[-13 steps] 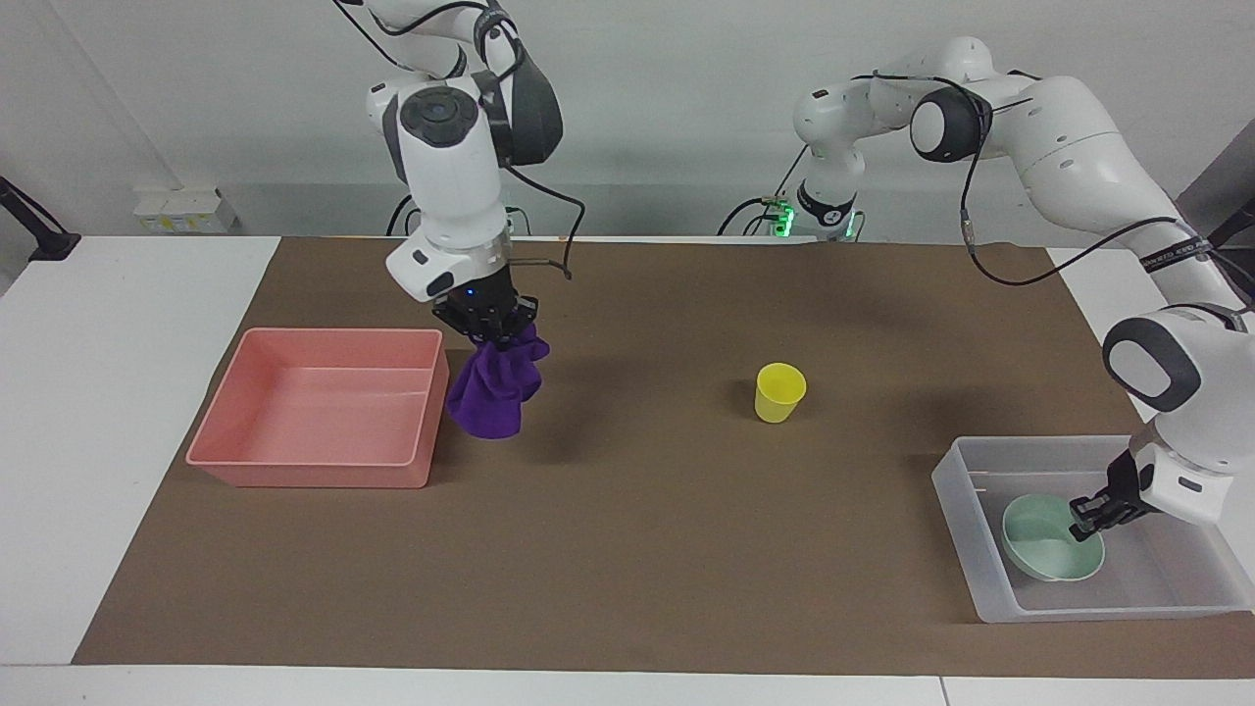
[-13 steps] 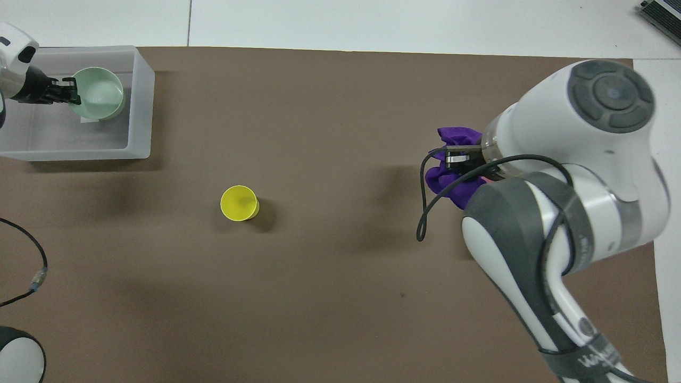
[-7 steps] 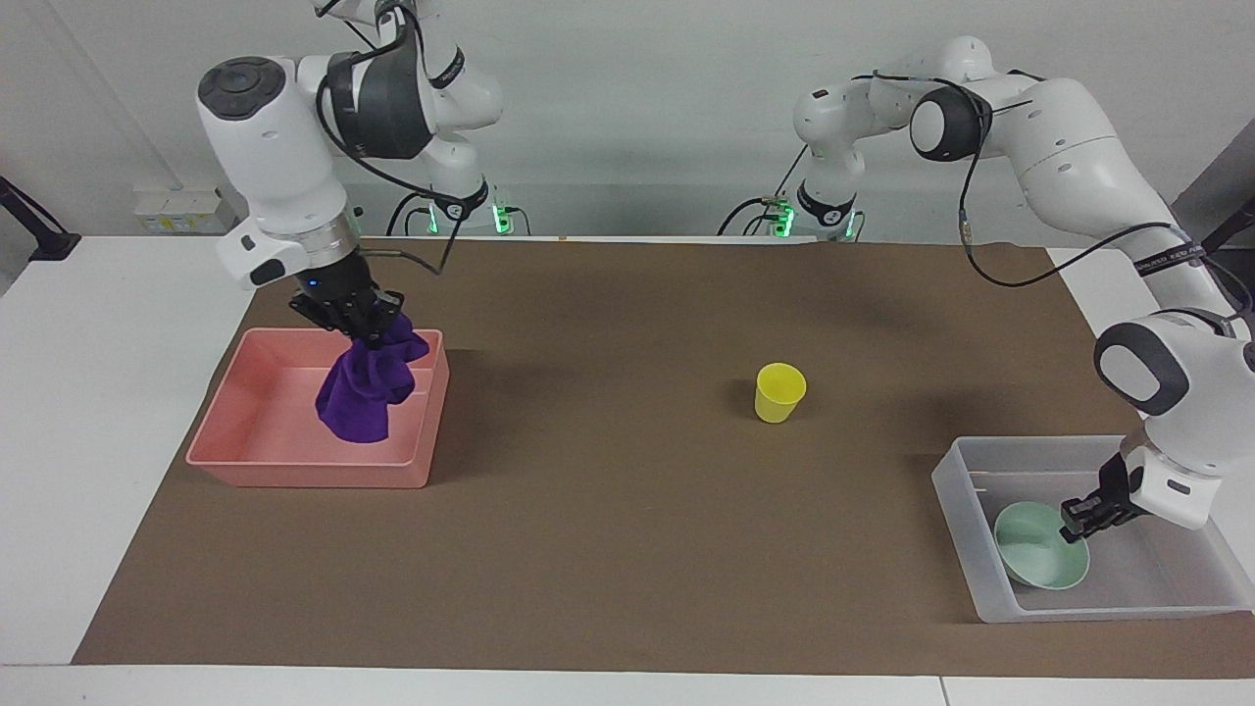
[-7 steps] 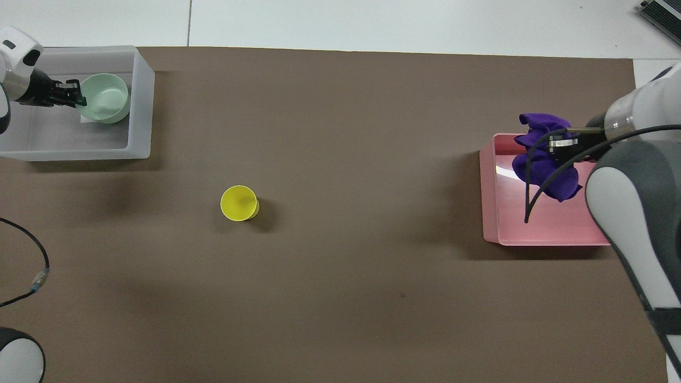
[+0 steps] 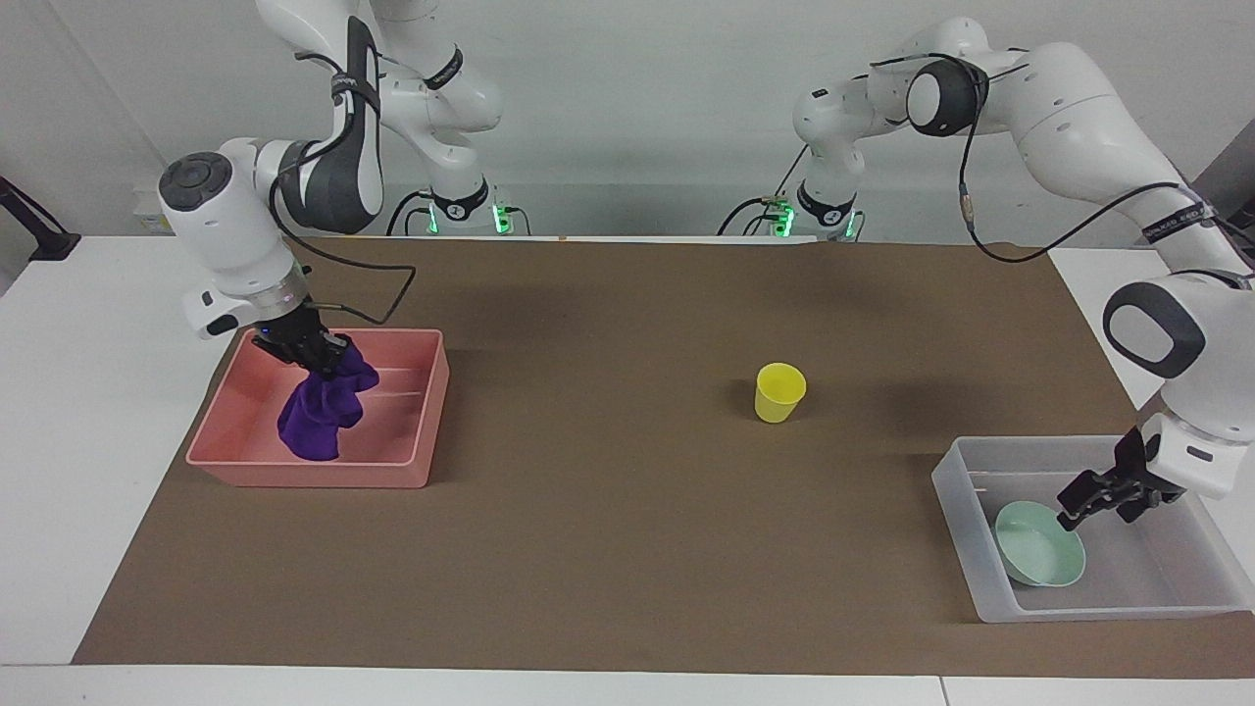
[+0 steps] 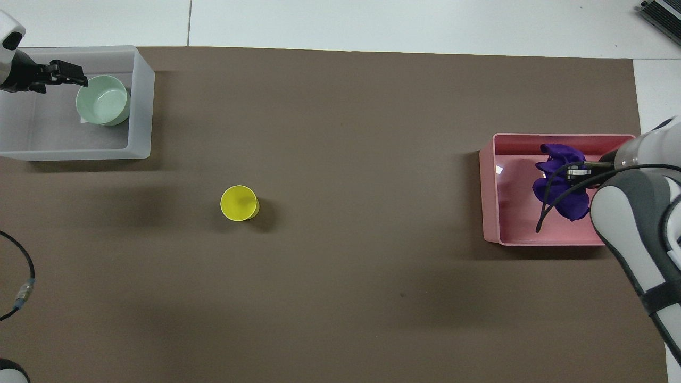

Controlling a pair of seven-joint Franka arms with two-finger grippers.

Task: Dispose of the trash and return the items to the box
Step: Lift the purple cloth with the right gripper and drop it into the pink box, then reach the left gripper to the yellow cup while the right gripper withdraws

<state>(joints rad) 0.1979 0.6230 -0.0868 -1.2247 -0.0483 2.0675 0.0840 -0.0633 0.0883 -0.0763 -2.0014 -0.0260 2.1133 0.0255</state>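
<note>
- Overall, facing view: the right gripper (image 5: 316,359) hangs above the pink tub (image 5: 412,466), fingers pinched on the top of the purple rag (image 5: 316,422); the rag's lower end drapes to the tub floor.
- Same view: the left gripper (image 5: 1077,509) sits over the translucent box (image 5: 956,510), just beside the mint bowl (image 5: 1039,556) and clear of its rim, fingers spread apart. The bowl rests flat on the box floor.
- The yellow cup (image 5: 779,392) stands upright on the brown mat (image 5: 627,549), between the two containers and nearer the box.
- This view alone shows gripper height and the rag hanging down.
- Overhead view: the right gripper (image 6: 577,171) is mostly covered by its own arm; the rag (image 6: 564,183) lies within the pink tub (image 6: 489,202), toward the wall at the right arm's end.
- Only this view shows the gap between the left gripper (image 6: 74,80) and the bowl (image 6: 104,100), and the bowl's place in the box (image 6: 139,106) by the wall that faces the cup (image 6: 239,202).
- Against half a second ago: the left gripper has let go of the bowl and drawn back; the bowl, then tilted, now sits level. The rag has come lower and deeper into the pink tub. The cup has not moved.
</note>
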